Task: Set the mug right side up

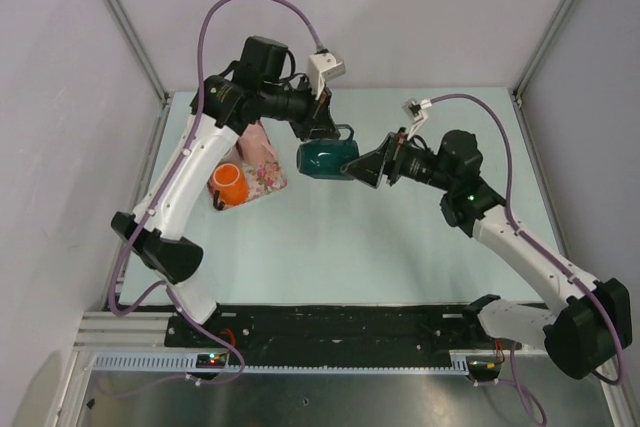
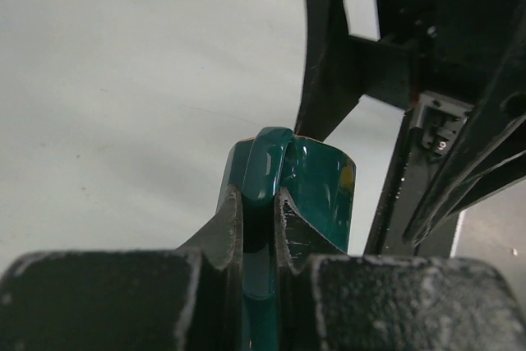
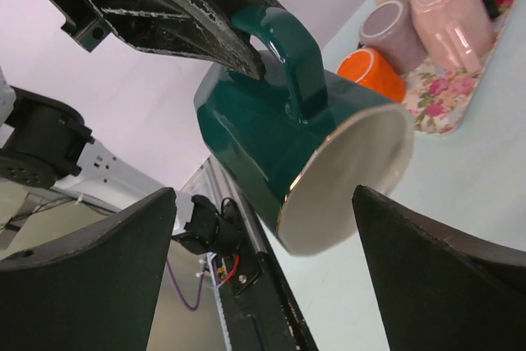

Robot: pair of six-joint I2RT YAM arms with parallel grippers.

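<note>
Mug (image 1: 325, 158), dark green, hung in the air over the middle of the pale tabletop (image 1: 330, 247). It lay on its side with its mouth facing right. At far left, a floral tray (image 1: 268, 175) held several cups, with an orange cup (image 1: 228, 183) at its near-left corner. Next, the left tool (image 2: 260, 219) was clamped tight on the mug's handle, holding it up. To the right, the right tool (image 1: 368, 167) stood wide open and gripped nothing. Its two fingers (image 3: 90, 277) sat either side of the mug's mouth, close but not touching.
</note>
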